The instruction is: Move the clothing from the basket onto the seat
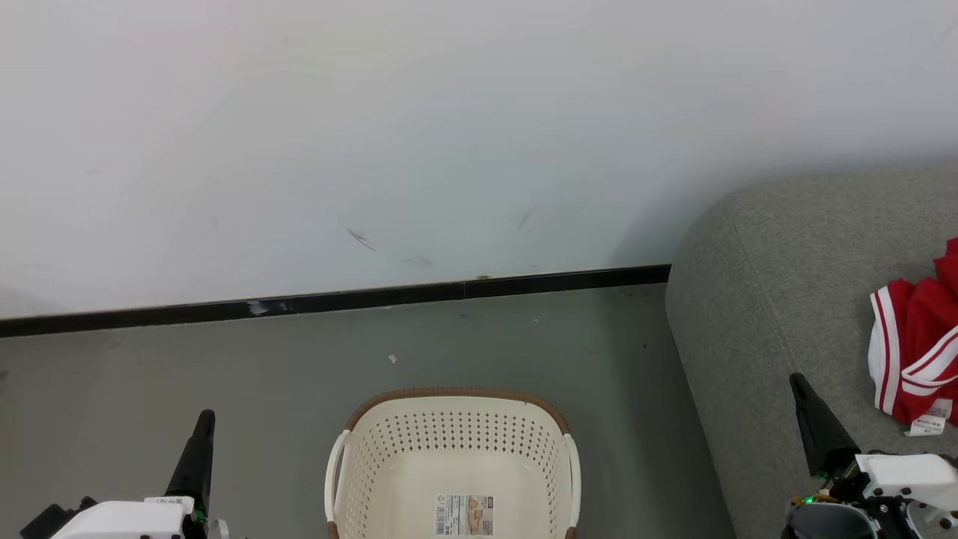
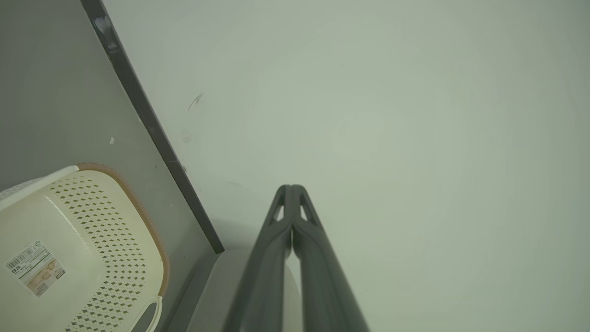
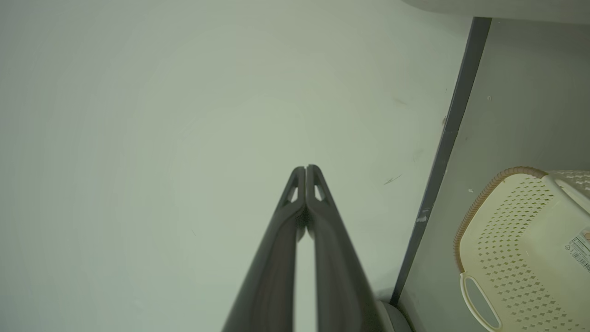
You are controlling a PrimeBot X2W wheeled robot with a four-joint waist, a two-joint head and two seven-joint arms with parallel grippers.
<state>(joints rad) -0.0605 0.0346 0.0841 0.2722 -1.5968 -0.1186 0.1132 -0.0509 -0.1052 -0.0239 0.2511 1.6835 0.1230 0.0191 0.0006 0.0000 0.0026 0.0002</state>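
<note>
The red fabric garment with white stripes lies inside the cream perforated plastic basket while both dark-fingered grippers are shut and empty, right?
No. The red fabric garment lies on the large grey fabric sofa seat, as the head view shows; the cream perforated basket holds just its label sticker. The left gripper and right gripper are indeed shut and empty.

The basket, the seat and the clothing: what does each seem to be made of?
The basket looks like cream moulded plastic, slightly glossy, with regular holes; its brown rim looks woven, perhaps also plastic. The seat seems covered in grey matte fabric, finely textured. The clothing appears to be thin red-and-white cloth, lying in soft folds.
</note>
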